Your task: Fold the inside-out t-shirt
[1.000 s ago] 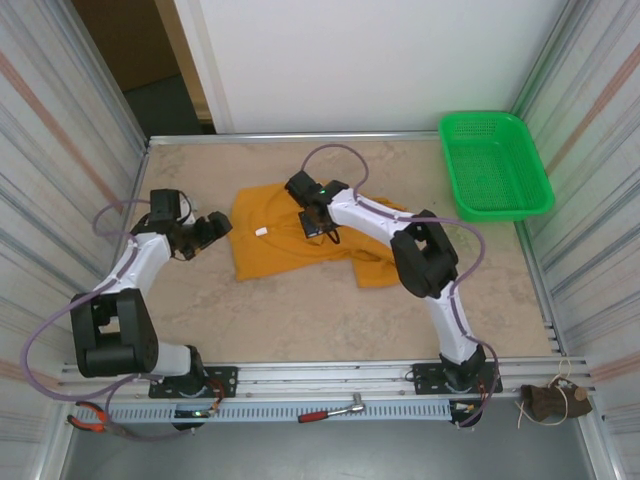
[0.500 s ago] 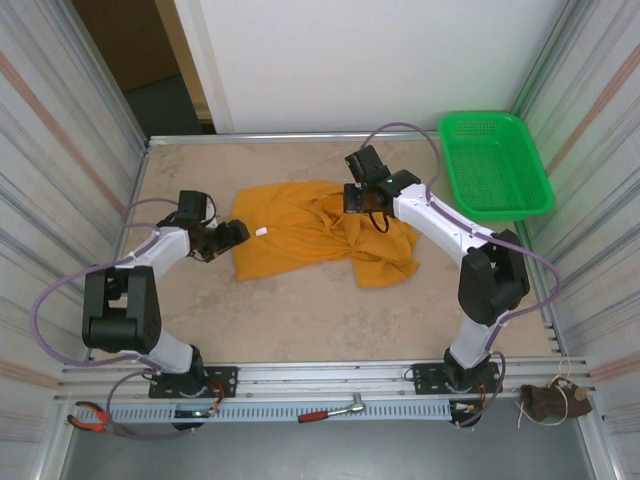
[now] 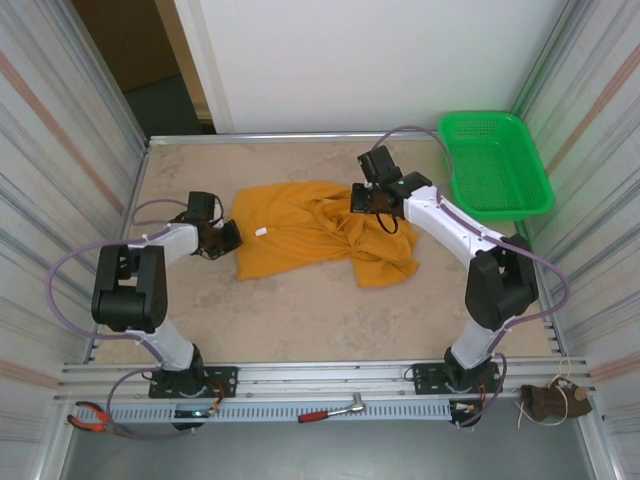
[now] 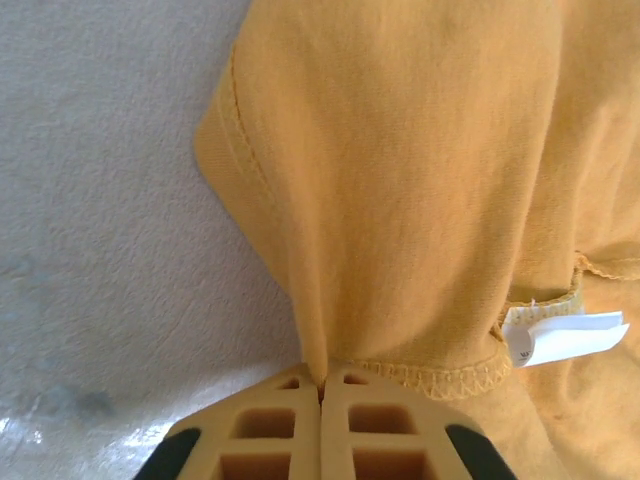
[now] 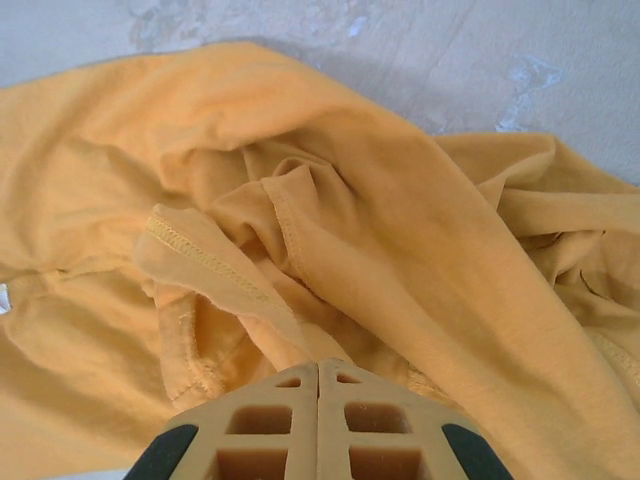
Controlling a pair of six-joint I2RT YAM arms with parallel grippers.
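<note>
Slipping is the risk: left claw pinches only a thin shirt edge, so pulling may free it.

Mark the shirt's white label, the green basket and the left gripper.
white label [image 4: 560, 335]: left wrist view, middle of the tag.
green basket [image 3: 480, 115]: top external view, far rim.
left gripper [image 4: 321, 388]: left wrist view, between fingertips shut on the t-shirt [image 4: 420, 180] hem.

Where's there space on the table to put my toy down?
The wide bare table between the t-shirt and the arm bases; also the far-left corner. Crowded: the middle, where the left tool pinches the t-shirt and the right tool hovers over it, and the green basket.
</note>
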